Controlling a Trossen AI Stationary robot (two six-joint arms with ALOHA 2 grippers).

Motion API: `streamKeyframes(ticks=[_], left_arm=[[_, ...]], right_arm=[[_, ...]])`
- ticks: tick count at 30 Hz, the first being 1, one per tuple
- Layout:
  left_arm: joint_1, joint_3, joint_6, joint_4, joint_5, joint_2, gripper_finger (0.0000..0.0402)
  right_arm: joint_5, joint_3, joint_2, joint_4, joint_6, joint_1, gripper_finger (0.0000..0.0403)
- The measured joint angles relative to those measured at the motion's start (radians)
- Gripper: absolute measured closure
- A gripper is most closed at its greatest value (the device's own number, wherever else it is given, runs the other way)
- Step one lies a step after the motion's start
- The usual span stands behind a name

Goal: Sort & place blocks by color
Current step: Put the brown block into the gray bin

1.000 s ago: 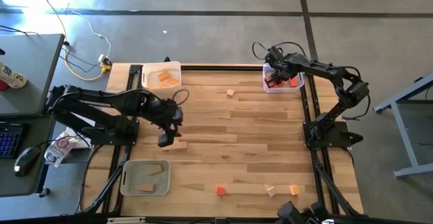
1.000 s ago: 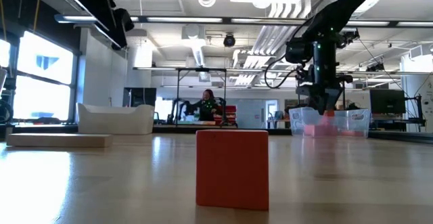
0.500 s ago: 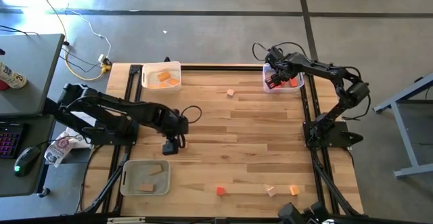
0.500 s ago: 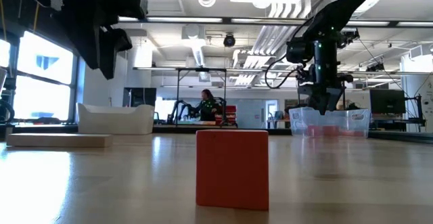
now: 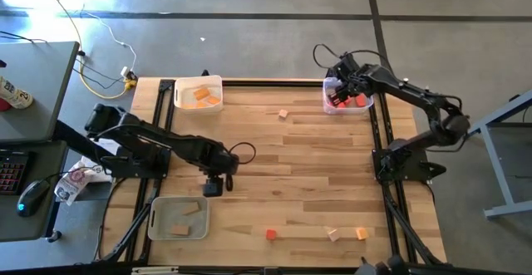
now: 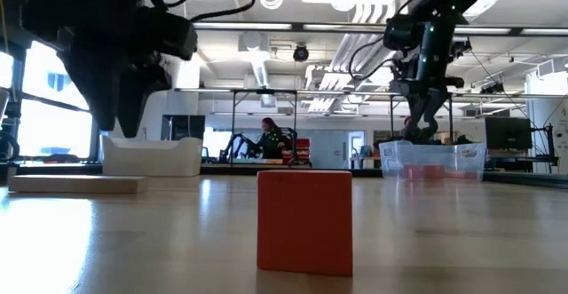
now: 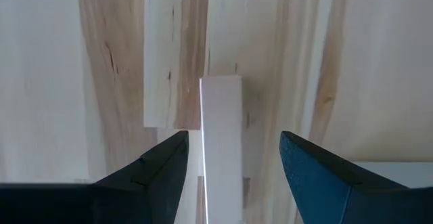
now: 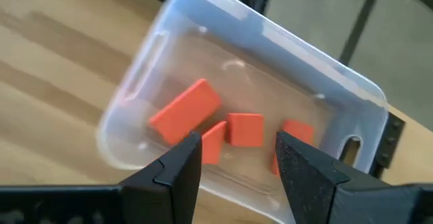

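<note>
A plain tan bar (image 7: 222, 143) lies flat on the table, and my left gripper (image 7: 230, 158) points straight down over it. The gripper is open, one finger on each side of the bar and clear of it. In the high view the left gripper (image 5: 214, 184) hides the bar. My right gripper (image 8: 233, 153) hangs open and empty above the far-right clear tray (image 8: 169, 34), which holds several red blocks (image 8: 186, 112). Loose blocks lie near the front edge: a red one (image 5: 271, 234), a tan one (image 5: 332, 235) and an orange one (image 5: 361, 233). Another tan block (image 5: 283, 114) sits farther back.
A tray with orange blocks (image 5: 199, 94) stands at the far left corner. A tray with tan blocks (image 5: 179, 217) sits at the near left, just beside the left gripper. The red-block tray (image 5: 347, 100) is at the far right. The table's middle is bare wood.
My left gripper has come down and moved toward the table's near right, and now stands over the tan bar with its fingers open. My right gripper has risen above the tray of red blocks.
</note>
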Motion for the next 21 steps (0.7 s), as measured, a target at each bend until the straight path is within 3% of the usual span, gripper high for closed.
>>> streamKeyframes(ticks=[6, 21], left_arm=[[-0.003, 0.0, -0.016, 0.002, -0.049, 0.067, 0.0183], [-0.01, 0.001, 0.001, 0.062, -0.04, 0.213, 0.0183]], right_arm=[[0.009, 0.0, -0.034, 0.001, 0.0, 0.056, 0.0231], [0.014, 0.0, -0.034, 0.001, 0.002, 0.088, 0.0231]])
